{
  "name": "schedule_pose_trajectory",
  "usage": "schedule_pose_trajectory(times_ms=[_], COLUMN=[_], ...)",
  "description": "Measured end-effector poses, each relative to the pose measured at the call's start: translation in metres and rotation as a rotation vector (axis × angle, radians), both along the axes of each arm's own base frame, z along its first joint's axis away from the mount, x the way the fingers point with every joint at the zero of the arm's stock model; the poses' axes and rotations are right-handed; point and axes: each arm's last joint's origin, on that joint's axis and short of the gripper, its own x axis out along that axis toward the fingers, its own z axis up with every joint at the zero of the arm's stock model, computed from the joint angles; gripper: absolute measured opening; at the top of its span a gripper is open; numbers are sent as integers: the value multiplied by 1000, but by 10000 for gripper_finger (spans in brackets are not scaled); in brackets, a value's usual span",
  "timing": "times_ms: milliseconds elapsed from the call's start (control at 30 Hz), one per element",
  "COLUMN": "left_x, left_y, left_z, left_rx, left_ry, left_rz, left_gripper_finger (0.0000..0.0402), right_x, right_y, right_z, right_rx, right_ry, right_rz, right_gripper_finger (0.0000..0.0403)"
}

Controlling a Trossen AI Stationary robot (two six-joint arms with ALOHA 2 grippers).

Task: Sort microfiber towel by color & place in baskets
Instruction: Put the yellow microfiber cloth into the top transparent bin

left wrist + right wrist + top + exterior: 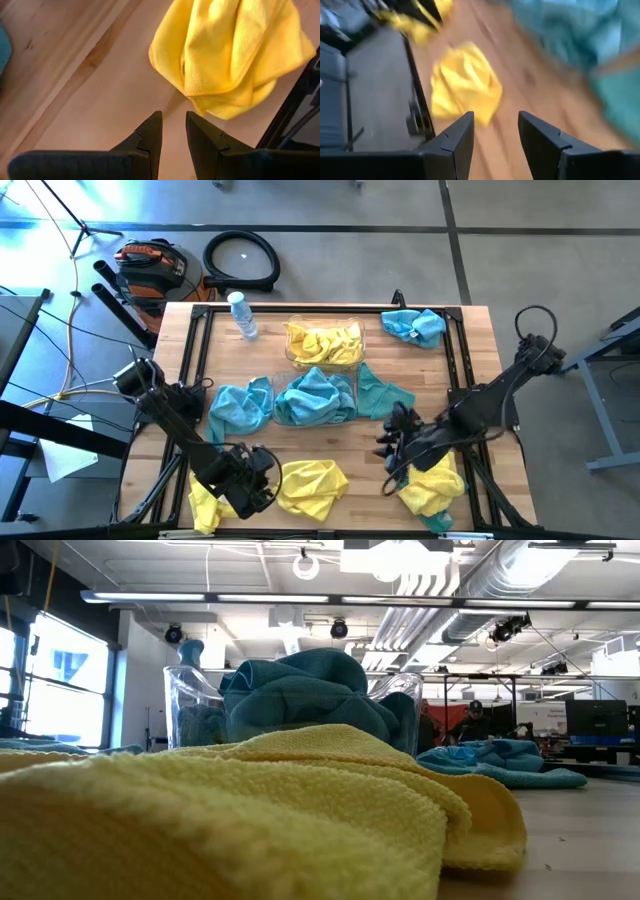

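Yellow and teal microfiber cloths lie scattered over the wooden table [480, 350]. High view, centre: two clear baskets sit one above the other. The upper basket [325, 343] holds yellow towels; the lower basket [316, 397] holds teal towels, piled above its rim in the low view.

Loose teal towels: one just left of the lower basket [240, 405], one just right of it [385, 392], one at the upper right of the table [414, 326].

Loose yellow towels: one at lower centre [313, 485], one at the lower left edge [203, 506], one at lower right [432, 485] with a bit of teal cloth showing under its lower edge.

Left claw [262, 480] sits low at the lower left of the frame, between the two yellow towels there. Its wrist view shows the fingers [150, 137] slightly parted, nothing between them, bare wood below and a yellow towel just ahead.

Right claw [392, 442] is right of centre, above the lower-right yellow towel. Its wrist view shows the fingers [457, 137] apart and empty.

Clear plastic bottle [241, 316] stands at the upper left of the table, left of the upper basket.
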Motion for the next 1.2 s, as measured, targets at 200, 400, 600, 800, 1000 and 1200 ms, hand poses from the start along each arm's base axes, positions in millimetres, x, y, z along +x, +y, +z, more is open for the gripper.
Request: schedule_pose_trajectory(times_ms=[200,400,600,800,1000,1200], left_x=[-13,-41,-69,-86,-93,-95], left_y=[-3,17,50,72,80,83], left_z=[-7,2,17,29,40,44], left_rx=[33,12,-26,-33,-28,-14], left_ry=[15,-20,-115,-195,-246,-262], left_rz=[-108,-146,-156,-187,-250,-274], left_gripper_finger=[76,76,76,76,76,76], right_x=[6,-13,-47,-58,-62,-66], right_y=[21,59,87,92,85,79], right_z=[-23,-62,-91,-116,-140,-168], right_rx=[129,193,254,230,180,228], right_ry=[343,522,585,696,708,694], right_rz=[-177,-344,-590,-605,-620,-610], right_gripper_finger=[149,149,149,149,144,99])
